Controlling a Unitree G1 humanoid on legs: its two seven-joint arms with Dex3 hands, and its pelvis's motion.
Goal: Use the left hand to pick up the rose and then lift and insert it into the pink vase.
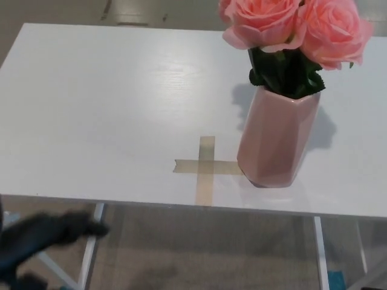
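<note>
Nearest, low at the frame's left corner: black robot left hand [36, 238], blurred, below the table's front edge; nothing visibly held, spread of the fingers [91, 229] impossible to tell through the blur. Right hand not in view. Beyond and above the fingers: white rectangular table top [109, 109], bare across its left half. Further right of the fingers, near the front edge: cross of tan tape strips [205, 166], flat on the surface. Just right of the cross, base touching the end of one strip: pink faceted ceramic vase [277, 140], upright. Farthest up and right from the fingers: pink roses [296, 24] with dark green leaves, stems already standing in the vase mouth, blooms crowded together and partly cut by the frame's top edge. No loose rose lying on the table. Judged: insertion apparently complete, hand clear of the work. For a clean finish: hand kept low and left, well apart from the vase; no brushing of blooms or table edge; vase left upright beside the cross.
</note>
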